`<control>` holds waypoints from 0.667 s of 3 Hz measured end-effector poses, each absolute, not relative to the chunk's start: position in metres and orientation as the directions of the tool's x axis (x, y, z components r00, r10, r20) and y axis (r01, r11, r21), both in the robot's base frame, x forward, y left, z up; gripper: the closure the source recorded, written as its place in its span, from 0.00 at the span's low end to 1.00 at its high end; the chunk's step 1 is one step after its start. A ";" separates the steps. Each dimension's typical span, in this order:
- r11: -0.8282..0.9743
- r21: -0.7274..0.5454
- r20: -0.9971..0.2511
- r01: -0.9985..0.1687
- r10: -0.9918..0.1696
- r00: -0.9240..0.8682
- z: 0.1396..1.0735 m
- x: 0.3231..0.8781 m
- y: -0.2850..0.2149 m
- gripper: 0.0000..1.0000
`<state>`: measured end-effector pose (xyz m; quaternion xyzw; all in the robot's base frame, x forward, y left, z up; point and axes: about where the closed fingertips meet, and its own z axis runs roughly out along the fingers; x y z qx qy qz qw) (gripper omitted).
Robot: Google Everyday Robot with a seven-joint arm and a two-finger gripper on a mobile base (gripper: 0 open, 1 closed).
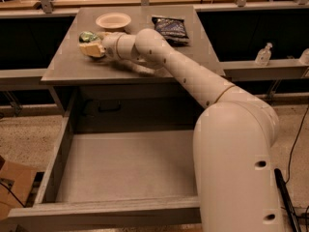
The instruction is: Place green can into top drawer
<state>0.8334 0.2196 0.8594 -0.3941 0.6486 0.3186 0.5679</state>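
CABINET TOP, LEFT REAR: The gripper [90, 43] of a cream-coloured arm [193, 76] is seen stretched across the grey cabinet top [67, 64] to the spot where the green can [87, 36] lies. The can is set on the far side of the gripper's pale yellow tip and appears to be touched by it. Whether the can is grasped or the gripper is released cannot be told.

A white bowl [113, 21] is placed just behind and to the right of the can, near the back edge. A dark blue bag [170, 27] is laid on the right rear of the top, well apart from the can.

Below, the top drawer [54, 161] is shown pulled out towards the camera, its flat grey bottom and low walls exposed; the can is not yet in it. The drawer's right side is hidden by the arm's bulky lower part. A clear bottle [263, 55] is seen on a ledge at right, and a cardboard box [14, 187] on the speckled floor at lower left.
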 end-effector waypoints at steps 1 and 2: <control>0.486 -0.034 -0.988 -0.873 -0.149 -0.044 0.861 0.833 0.220 1.00; 0.490 -0.020 -0.981 -0.871 -0.178 -0.077 0.865 0.819 0.184 1.00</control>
